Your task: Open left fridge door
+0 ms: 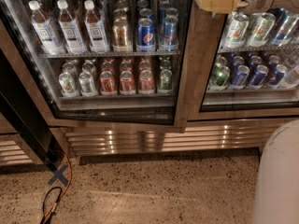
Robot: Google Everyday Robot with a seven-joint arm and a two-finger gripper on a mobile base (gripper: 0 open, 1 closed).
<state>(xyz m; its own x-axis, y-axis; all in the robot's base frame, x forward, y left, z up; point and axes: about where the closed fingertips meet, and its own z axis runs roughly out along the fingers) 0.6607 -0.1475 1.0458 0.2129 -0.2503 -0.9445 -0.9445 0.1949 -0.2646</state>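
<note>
Progress looks partial. Your target, the left fridge door [187, 69], fills the upper left of the view, and its bronze-steel frame seems to stand slightly proud of the cabinet. Its bottom rail slants downward toward the right corner and overhangs the ribbed steel grille [154, 141] below. I read that as cracked open at the latch side and hinged at the left, but nowhere near swung wide. The right fridge door [243, 113] sits flat and looks closed, so leave it alone.

Your robot's white body [280, 181] stands at the lower right, on the speckled floor [163, 190].

The gripper [217, 1] is at the top edge of the view, right at the upper part of the left door's right-hand stile, touching it or just beside it. I cannot tell whether it is open or clamped on the frame.

Behind the glass, bottles [70, 27] and drink cans [140, 31] stand upright on the shelves.

What is left, in my judgement, is most of the swing, so you need to draw that stile outward and leftward. Mind the orange cable [69, 176] and the blue tape cross [58, 174] on the floor near the hinge side.
</note>
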